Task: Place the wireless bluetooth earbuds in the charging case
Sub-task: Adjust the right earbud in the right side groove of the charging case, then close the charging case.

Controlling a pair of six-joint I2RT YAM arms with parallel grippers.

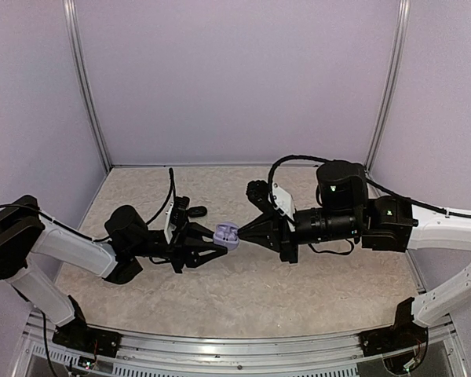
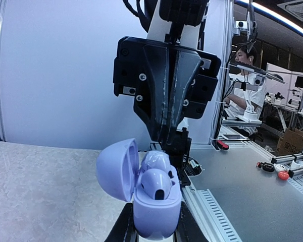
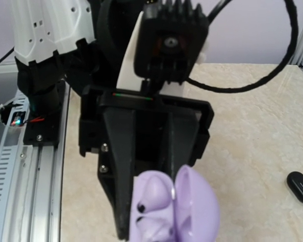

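Looking from the top, left gripper is clamped on the lavender charging case, right gripper pinched shut with its tip right at it; left wrist shows lid open and earbuds seated inside, between its fingers; right wrist puts the open case just under its tip.

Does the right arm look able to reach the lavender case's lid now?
Probably yes: the right jaws, shut, sit right by the open case, held by the left jaws; nothing blocks the lid.

The charging case and earbuds are pale lavender; the table is mottled beige.
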